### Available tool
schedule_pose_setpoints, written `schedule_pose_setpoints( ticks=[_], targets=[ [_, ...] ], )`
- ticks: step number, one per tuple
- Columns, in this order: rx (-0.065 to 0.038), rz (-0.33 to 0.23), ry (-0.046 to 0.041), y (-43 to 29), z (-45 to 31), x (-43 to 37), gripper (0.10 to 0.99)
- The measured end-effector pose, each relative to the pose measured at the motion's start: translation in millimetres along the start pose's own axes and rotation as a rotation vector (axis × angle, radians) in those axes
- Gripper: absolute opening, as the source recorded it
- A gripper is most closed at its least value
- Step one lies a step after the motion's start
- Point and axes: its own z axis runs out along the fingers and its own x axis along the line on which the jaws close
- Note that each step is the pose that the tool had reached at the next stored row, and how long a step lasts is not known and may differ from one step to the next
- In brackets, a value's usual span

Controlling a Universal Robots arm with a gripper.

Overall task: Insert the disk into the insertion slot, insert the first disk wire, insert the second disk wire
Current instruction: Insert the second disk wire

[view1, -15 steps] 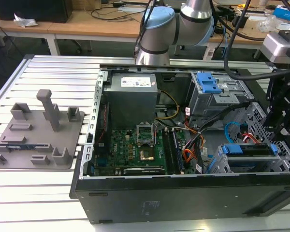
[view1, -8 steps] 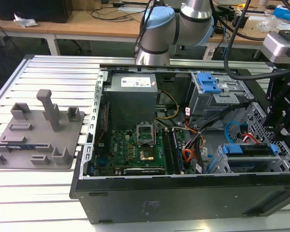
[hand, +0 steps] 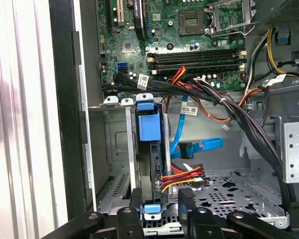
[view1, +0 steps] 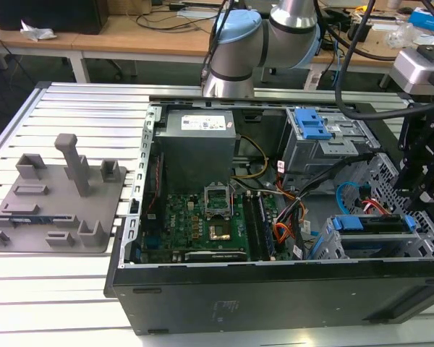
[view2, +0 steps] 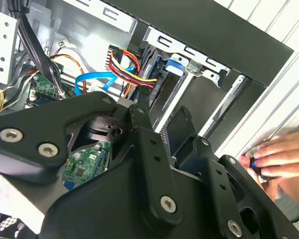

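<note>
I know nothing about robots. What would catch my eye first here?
An open computer case lies on a slatted metal table, green circuit board bare, a robot arm behind it. At the exterior view's right, the disk in its bright blue frame sits in a grey metal slot. In the second wrist view, a person's hand is at the table's edge.

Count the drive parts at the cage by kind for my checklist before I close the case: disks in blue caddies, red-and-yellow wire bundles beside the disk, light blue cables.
Disk in blue caddy: 1
Red-and-yellow wire bundle: 1
Light blue cable: 1
Total: 3
</note>
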Motion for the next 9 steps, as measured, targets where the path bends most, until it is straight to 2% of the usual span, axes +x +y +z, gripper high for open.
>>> schedule_pose_setpoints(
  ticks=[2, 3, 4, 5, 6, 8, 9],
  targets=[
    [0.0, 0.0, 0.001, 0.0, -0.1, -0.4, 0.42],
    [-0.001, -0.001, 0.0149, 0.0, -0.2, -3.7, 0.42],
    [-0.005, -0.001, 0.0462, 0.6, -0.5, -10.0, 0.42],
    [-0.005, -0.002, 0.082, 1.1, -0.7, -16.8, 0.42],
    [-0.003, -0.002, 0.1114, 4.9, -0.1, -21.8, 0.42],
    [-0.002, -0.003, 0.1263, 12.4, 1.0, -22.9, 0.42],
    [-0.001, -0.003, 0.1375, 15.1, 1.3, -25.2, 0.42]
  ],
)
